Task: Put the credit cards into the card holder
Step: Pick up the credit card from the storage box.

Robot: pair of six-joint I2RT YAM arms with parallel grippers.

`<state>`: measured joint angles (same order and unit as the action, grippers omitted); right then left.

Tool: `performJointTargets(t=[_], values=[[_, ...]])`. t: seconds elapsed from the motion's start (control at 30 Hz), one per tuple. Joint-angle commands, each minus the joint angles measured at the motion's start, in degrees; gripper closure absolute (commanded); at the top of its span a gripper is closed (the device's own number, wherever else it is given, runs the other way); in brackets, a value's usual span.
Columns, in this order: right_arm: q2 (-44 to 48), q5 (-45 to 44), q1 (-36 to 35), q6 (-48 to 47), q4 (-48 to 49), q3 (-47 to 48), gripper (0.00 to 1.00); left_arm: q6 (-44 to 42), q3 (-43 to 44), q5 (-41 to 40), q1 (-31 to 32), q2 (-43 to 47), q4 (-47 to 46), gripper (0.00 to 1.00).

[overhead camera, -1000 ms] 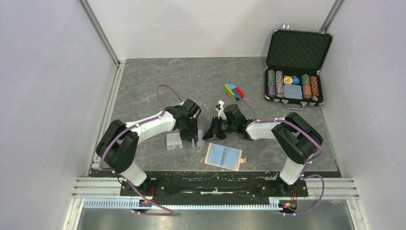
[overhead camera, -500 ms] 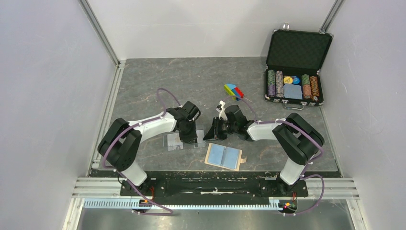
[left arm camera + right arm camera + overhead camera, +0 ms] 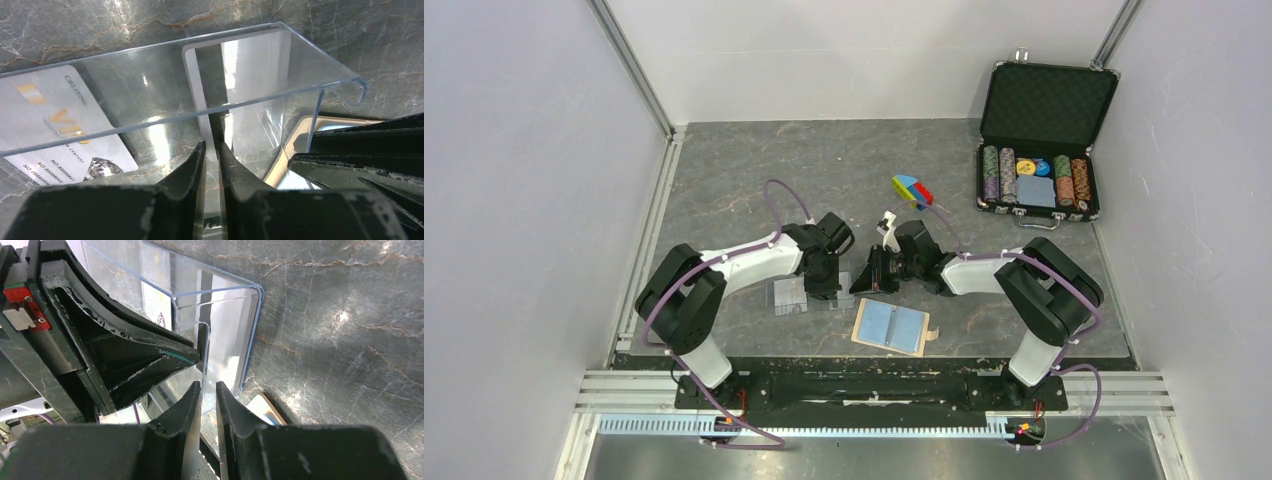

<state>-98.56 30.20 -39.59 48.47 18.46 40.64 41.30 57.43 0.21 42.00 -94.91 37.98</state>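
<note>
With its edge at the nearly closed fingers of the left gripper (image 3: 212, 147): a thin card (image 3: 198, 90), lying about flat inside a clear box (image 3: 140, 85) on the table (image 3: 754, 180); most likely a card, though hard to separate from the plastic of the box itself. Clamped, as far as can be judged, by the right gripper (image 3: 206, 387) with fingers almost together: the end wall of this box. Flat at the other end of the same box: a second card (image 3: 55, 125), silver-grey with a gold mark. Open and waiting just beside the box, toward the arm bases: the card holder (image 3: 891, 327). To be handled as light, stiff and quite slippery, so better to grip near one short edge, firmly but without bending, and to keep the free edge straight for the pocket. Beware of slipping between smooth fingers.
</note>
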Motion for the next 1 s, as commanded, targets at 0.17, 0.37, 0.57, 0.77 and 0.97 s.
performJointTargets(t=[0.17, 0.37, 0.57, 0.77, 0.97], values=[[1.2, 0.5, -0.7, -0.6, -0.7, -1.2, 0.83, -0.7, 4.0, 0.0, 0.8, 2.0, -1.6, 0.79], [1.2, 0.4, -0.6, -0.6, -0.7, -1.2, 0.83, -1.3, 6.1, -2.3, 1.2, 2.2, 0.4, 0.8], [1.2, 0.4, -0.6, -0.7, -1.0, -1.0, 0.83, -1.3, 7.0, -2.7, 1.7, 2.8, 1.2, 0.8], [1.3, 0.4, -0.6, -0.9, -1.2, -0.7, 0.83, -0.5, 6.7, -1.6, 1.8, 3.4, -0.2, 0.8], [1.2, 0.4, -0.7, -1.1, -1.5, -0.7, 0.83, -0.2, 6.4, -1.1, 2.0, 3.9, -1.3, 0.8]])
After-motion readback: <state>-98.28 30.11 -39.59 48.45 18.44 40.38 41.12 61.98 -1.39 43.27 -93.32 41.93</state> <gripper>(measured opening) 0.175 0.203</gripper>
